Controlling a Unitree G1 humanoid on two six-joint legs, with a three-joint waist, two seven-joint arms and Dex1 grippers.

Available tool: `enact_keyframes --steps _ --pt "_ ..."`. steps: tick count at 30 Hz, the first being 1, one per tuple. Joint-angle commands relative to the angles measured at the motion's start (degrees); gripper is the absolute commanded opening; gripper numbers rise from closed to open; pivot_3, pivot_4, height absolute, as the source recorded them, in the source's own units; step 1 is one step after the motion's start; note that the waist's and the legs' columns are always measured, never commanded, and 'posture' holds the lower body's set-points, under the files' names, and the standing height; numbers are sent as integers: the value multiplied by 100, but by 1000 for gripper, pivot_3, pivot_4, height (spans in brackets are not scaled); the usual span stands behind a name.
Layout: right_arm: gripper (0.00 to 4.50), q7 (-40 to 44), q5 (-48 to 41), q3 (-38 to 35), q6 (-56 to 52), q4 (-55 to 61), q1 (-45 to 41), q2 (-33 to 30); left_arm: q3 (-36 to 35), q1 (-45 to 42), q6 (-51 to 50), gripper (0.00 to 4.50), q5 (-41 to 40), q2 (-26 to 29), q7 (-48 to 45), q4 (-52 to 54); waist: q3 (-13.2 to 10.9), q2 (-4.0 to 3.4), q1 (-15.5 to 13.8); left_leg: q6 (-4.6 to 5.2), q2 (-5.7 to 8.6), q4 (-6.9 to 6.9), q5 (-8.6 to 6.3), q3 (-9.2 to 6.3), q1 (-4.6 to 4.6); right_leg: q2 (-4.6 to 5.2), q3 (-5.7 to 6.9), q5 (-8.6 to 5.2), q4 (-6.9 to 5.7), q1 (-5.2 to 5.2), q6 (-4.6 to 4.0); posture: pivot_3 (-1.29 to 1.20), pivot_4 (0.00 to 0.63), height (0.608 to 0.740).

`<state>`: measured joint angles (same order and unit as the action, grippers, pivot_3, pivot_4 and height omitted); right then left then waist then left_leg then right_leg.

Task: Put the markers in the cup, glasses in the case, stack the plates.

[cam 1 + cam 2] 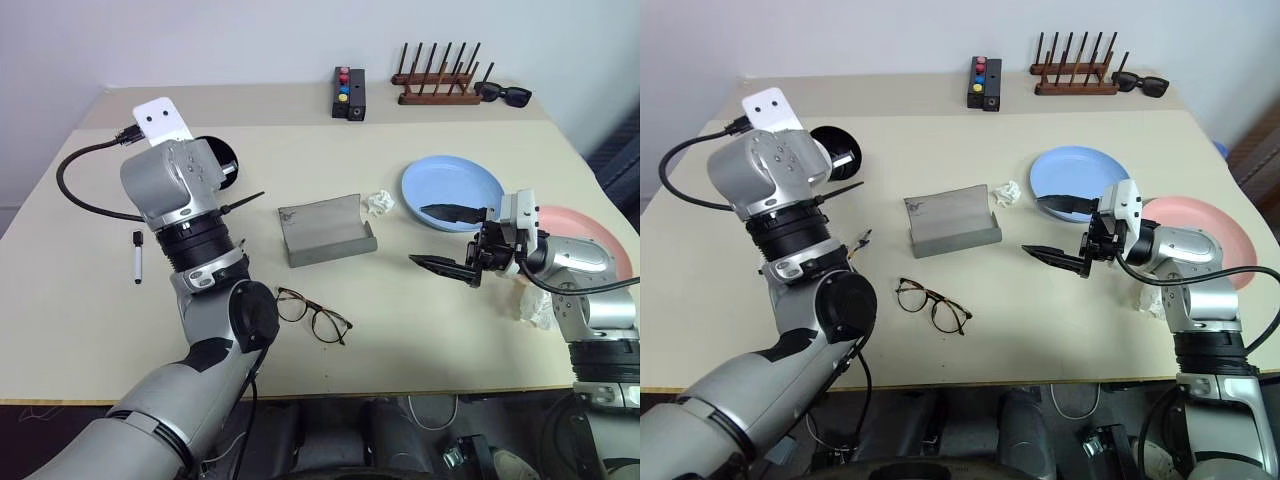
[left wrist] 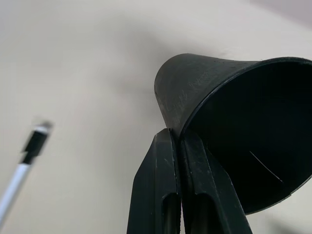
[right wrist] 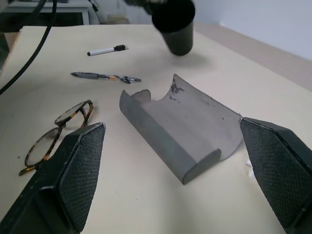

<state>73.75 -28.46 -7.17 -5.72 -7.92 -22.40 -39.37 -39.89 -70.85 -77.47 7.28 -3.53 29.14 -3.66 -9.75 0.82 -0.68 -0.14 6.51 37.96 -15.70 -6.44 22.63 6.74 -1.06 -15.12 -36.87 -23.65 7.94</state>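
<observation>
My left gripper is shut on the rim of the black cup, pinching its wall; the cup hangs tilted above the table's back left. The white marker with a black cap lies left of my left arm. The grey pen lies near it, largely hidden behind that arm in the head views. The round tortoiseshell glasses rest in front of the open grey case. My right gripper stands open, level, right of the case. The blue plate and the pink plate lie side by side.
A black box with coloured buttons, a wooden rack and black sunglasses stand along the back. One crumpled tissue lies between case and blue plate, another by my right arm.
</observation>
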Motion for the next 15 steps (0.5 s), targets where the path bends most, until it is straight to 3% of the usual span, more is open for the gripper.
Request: enact_keyframes --steps 1,15 --pt "4500 43 -24 -30 100 31 -140 22 -141 -393 -37 38 -162 60 91 174 0 1 -5 0 0 0 0 0 0 0 0 0 -2 -1 0 0 150 740" --pt "4500 20 32 21 53 16 -182 111 -1117 -1111 -916 38 -80 -10 653 -23 -1 2 -8 -1 1 4 0 1 3 0 -1 0 -6 -4 0 0 150 740"
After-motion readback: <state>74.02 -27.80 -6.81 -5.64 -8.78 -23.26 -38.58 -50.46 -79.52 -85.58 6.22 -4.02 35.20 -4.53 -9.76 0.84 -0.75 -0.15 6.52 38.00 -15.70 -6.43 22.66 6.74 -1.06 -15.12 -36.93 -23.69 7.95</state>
